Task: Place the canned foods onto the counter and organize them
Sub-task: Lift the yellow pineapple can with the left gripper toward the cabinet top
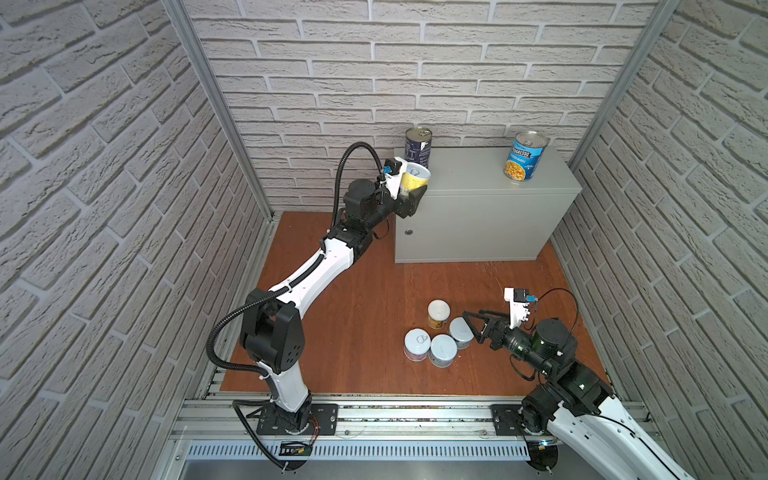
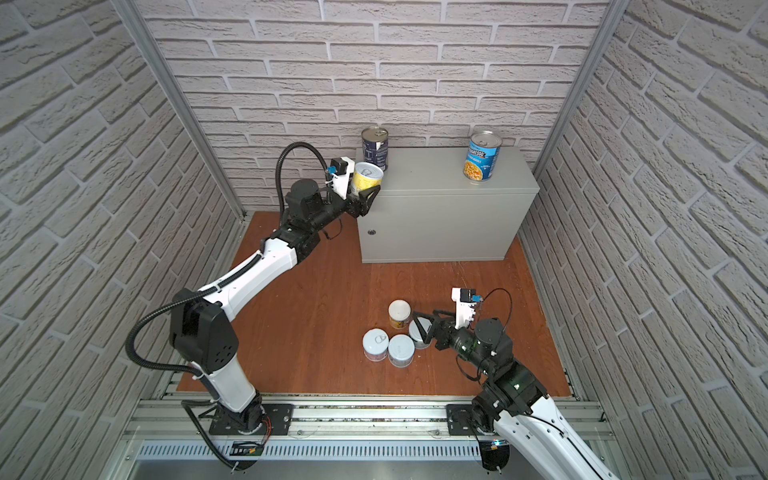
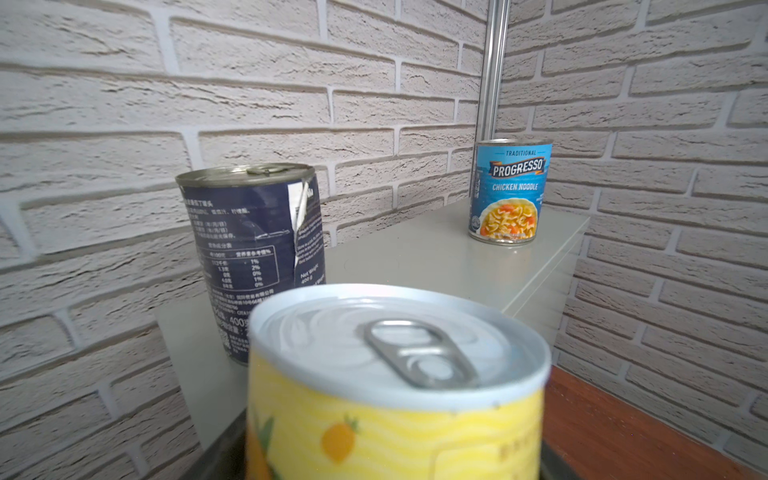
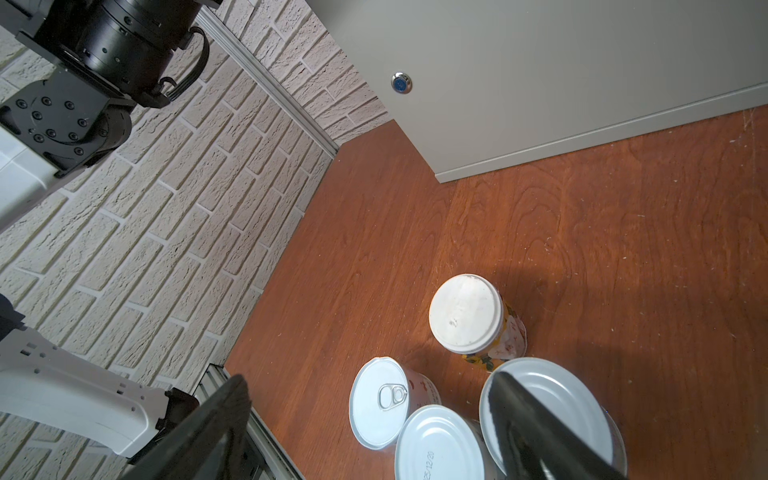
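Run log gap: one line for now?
left pincer: yellow can, at counter | right pincer: open, over floor cans | on counter: navy can, Progresso can

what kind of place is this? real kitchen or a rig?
Most likely a lab test cell dressed as a pantry corner, not a real room: brick-pattern wall panels set in bare aluminium posts, robot arms bolted to a metal rail, and a lone grey cabinet on a wood-look floor.

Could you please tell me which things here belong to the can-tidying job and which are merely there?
Job:
grey counter
navy can
Progresso can
yellow can, in the jaws of the left gripper
four short cans on the floor

Merely there:
wooden floor
brick walls
base rail
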### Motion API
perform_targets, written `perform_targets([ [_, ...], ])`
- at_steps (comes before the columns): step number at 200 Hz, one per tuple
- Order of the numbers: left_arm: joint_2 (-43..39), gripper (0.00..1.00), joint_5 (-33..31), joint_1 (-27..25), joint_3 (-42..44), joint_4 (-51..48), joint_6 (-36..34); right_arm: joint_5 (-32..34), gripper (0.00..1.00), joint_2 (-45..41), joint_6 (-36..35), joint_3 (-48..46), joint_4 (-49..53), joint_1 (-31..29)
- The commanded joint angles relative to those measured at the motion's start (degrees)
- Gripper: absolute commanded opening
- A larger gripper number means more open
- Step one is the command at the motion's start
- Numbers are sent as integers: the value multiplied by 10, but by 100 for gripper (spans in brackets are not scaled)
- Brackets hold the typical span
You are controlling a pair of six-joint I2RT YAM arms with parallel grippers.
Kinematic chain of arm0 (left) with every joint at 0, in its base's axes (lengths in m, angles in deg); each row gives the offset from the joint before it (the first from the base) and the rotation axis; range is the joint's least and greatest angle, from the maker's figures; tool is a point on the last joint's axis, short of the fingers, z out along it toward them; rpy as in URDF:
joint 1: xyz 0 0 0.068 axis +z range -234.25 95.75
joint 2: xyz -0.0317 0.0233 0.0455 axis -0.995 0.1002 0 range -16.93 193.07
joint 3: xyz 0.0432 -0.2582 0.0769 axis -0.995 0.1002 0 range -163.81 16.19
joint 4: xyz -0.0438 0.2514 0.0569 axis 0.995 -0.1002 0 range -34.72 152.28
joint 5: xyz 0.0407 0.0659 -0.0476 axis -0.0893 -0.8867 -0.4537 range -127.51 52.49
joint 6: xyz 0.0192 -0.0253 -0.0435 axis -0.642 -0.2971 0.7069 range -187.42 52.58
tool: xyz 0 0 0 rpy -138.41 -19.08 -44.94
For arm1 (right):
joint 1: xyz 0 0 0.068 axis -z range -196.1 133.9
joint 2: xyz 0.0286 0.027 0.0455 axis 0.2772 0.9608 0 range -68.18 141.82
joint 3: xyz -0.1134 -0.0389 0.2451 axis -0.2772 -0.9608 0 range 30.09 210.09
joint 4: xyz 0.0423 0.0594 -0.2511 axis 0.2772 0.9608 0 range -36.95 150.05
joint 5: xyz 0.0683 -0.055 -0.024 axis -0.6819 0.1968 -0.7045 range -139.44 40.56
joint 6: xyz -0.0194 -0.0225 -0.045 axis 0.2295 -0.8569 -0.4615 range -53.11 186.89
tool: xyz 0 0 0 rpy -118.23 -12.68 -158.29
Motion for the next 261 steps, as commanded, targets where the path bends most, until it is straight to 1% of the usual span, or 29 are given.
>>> perform_targets([
  [1,6,44,27,10,-39,117,21,-4,91,2,-2,-2,-16,-4],
  [32,36,44,33,15,-65,119,29,-6,91,-1,1,-8,-19,-3],
  [61,54,44,37,21,-71,139,45,-3,91,-8,-2,-9,-9,-4],
  [107,81,44,34,28,-88,136,48,6,91,-21,1,-19,-4,-4],
  [139,97,46,36,34,-97,135,48,10,91,-22,-1,-20,1,-4],
  [205,135,49,48,46,-126,128,82,14,91,-15,-3,-22,-1,-4],
  [261,166,49,82,49,-156,108,98,19,91,-15,-5,-22,4,-4],
])
